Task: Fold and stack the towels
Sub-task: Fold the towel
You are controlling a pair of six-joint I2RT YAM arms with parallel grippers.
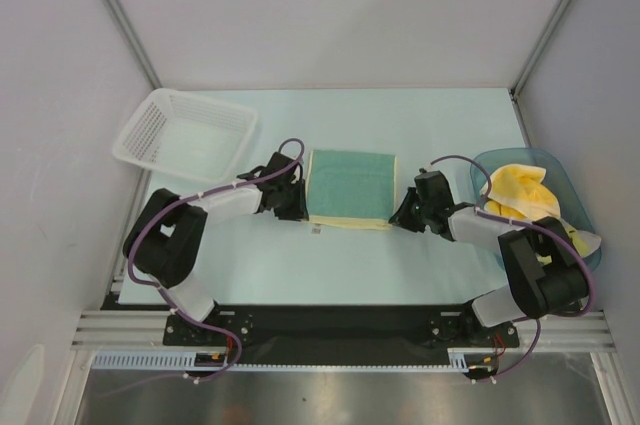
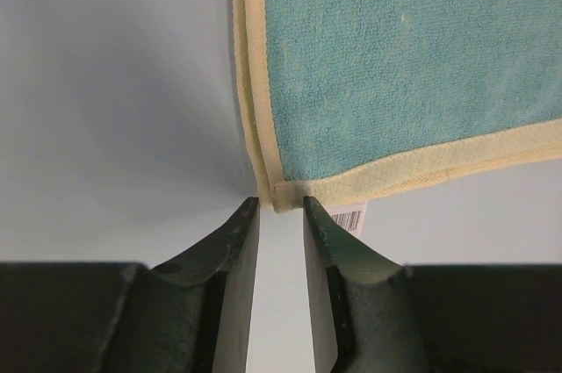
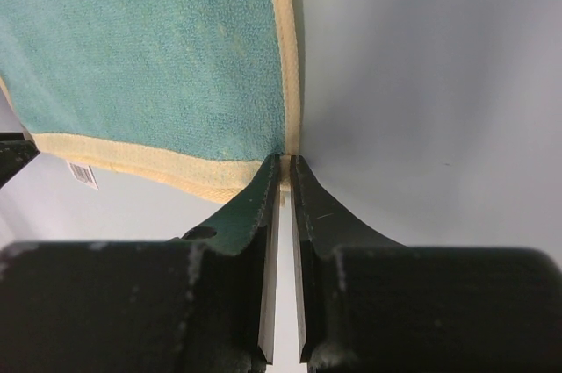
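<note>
A teal towel (image 1: 350, 183) with a pale yellow border lies flat in the middle of the table (image 1: 350, 270). It is folded over, so two yellow edges sit one on the other along its left side. A small white label (image 2: 351, 218) sticks out from under its near edge, close to the near left corner. The left gripper (image 2: 281, 206) sits low at that corner with its fingers a little apart. Bare table shows in the gap between them, and the corner lies just at the tips without being pinched. The right gripper (image 3: 285, 162) is at the near right corner. Its fingers are drawn almost together, and the yellow edge of the towel runs in between the tips, so it looks clamped on that corner. At the right edge of the table a blue tub (image 1: 572, 207) holds crumpled yellow towels (image 1: 522, 190), well apart from the teal one. A white basket (image 1: 150, 135) stands at the far left.
</note>
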